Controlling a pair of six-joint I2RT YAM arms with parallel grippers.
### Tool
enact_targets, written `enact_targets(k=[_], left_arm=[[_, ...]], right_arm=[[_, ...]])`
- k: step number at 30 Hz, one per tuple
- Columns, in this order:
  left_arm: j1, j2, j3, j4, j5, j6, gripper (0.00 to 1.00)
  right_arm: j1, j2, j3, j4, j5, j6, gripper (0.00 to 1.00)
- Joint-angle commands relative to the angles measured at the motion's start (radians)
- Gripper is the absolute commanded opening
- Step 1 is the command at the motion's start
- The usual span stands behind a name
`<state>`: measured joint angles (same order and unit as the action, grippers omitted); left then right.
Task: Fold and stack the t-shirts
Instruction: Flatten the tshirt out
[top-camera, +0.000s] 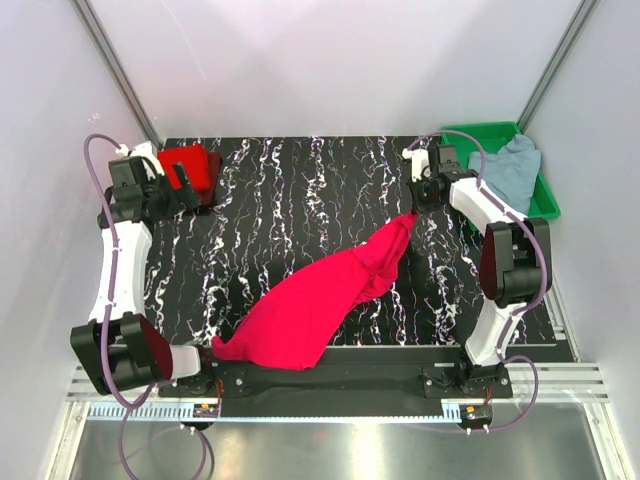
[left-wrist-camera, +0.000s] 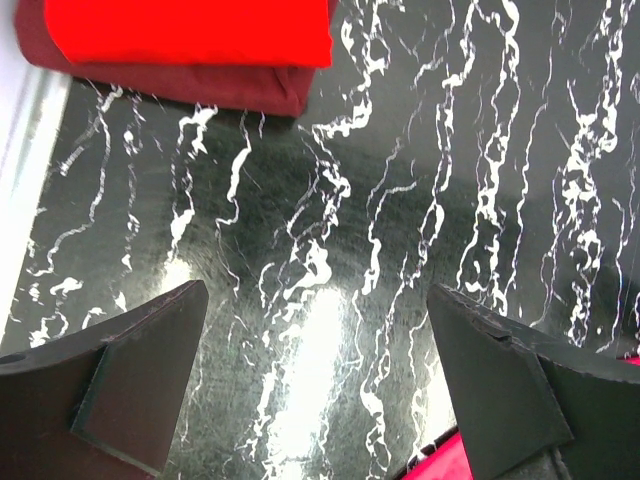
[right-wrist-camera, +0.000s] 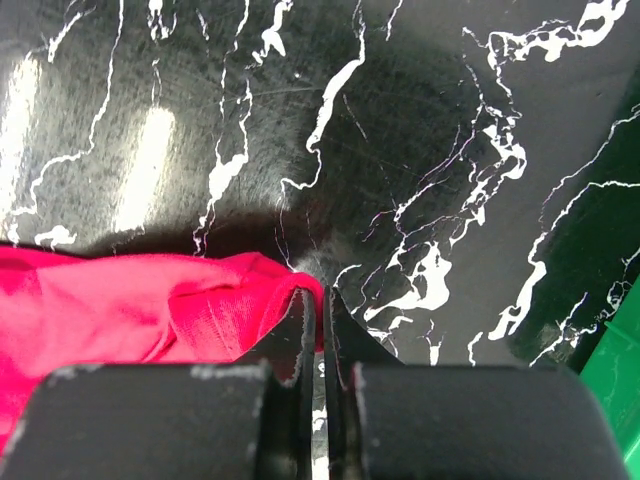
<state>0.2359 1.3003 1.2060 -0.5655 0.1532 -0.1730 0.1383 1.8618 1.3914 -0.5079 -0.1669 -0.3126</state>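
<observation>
My right fingers (right-wrist-camera: 305, 345) are pinched together on an edge of the crimson t-shirt (top-camera: 320, 300), which trails from there to the near edge of the desk (top-camera: 300, 190); that arm reaches far right. My left fingers (top-camera: 188, 183) stand wide apart, holding nothing, beside the folded red t-shirts (top-camera: 185, 158) at the far left corner, arm stretched forward.

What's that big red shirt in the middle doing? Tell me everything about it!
The red shirt is soft, crumpled cloth, unfolded, stretched slantwise across the black marbled table. Its wide end bunches at the near edge; its narrow end is pinched in the shut right hand.
</observation>
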Motion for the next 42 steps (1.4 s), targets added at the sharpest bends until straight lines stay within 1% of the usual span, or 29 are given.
enact_targets(k=[1, 2, 3, 4, 6, 7, 8, 9, 11, 13, 14, 16, 21, 25, 32, 42], left_arm=[[0.005, -0.025, -0.01, 0.042, 0.049, 0.018, 0.99], [0.006, -0.032, -0.011, 0.042, 0.06, 0.02, 0.99], [0.006, -0.033, -0.01, 0.039, 0.062, 0.021, 0.99], [0.005, -0.036, -0.01, 0.039, 0.063, 0.023, 0.99], [0.006, -0.039, -0.003, 0.032, 0.066, 0.029, 0.99], [0.005, -0.044, -0.003, 0.03, 0.066, 0.033, 0.99], [0.006, -0.045, -0.005, 0.029, 0.068, 0.035, 0.99], [0.005, -0.045, -0.008, 0.029, 0.068, 0.035, 0.99], [0.005, -0.049, -0.019, 0.033, 0.068, 0.035, 0.99], [0.006, -0.05, -0.026, 0.039, 0.068, 0.033, 0.99], [0.005, -0.052, -0.031, 0.042, 0.066, 0.032, 0.99], [0.005, -0.055, -0.036, 0.041, 0.068, 0.035, 0.99], [0.005, -0.064, -0.043, 0.038, 0.072, 0.036, 0.99], [0.006, -0.075, -0.049, 0.033, 0.075, 0.033, 0.99], [0.006, -0.084, -0.054, 0.042, 0.08, 0.027, 0.99], [0.006, -0.082, -0.057, 0.042, 0.074, 0.027, 0.99]], right_arm=[[0.004, 0.01, 0.041, 0.012, 0.043, 0.053, 0.03], [0.004, 0.013, 0.04, 0.014, 0.035, 0.052, 0.33], [0.004, 0.014, 0.046, 0.009, 0.017, 0.053, 0.54], [0.006, 0.014, 0.057, 0.0, 0.0, 0.055, 0.66], [0.007, -0.002, 0.103, -0.024, -0.083, 0.055, 0.82], [0.01, -0.016, 0.113, -0.02, -0.104, 0.061, 0.84], [0.021, -0.045, 0.13, -0.006, -0.127, 0.058, 0.84], [0.027, -0.058, 0.136, 0.009, -0.19, 0.053, 0.83], [0.059, -0.07, 0.156, 0.017, -0.236, 0.03, 0.81], [0.093, -0.053, 0.185, -0.044, -0.276, -0.026, 0.77], [0.136, -0.038, 0.207, -0.096, -0.284, -0.043, 0.76], [0.173, -0.029, 0.207, -0.127, -0.313, -0.086, 0.73], [0.282, 0.019, 0.213, -0.208, -0.359, -0.118, 0.69], [0.303, 0.076, 0.233, -0.247, -0.349, -0.121, 0.68], [0.303, 0.135, 0.227, -0.323, -0.276, -0.172, 0.67], [0.313, 0.186, 0.227, -0.337, -0.247, -0.191, 0.67]])
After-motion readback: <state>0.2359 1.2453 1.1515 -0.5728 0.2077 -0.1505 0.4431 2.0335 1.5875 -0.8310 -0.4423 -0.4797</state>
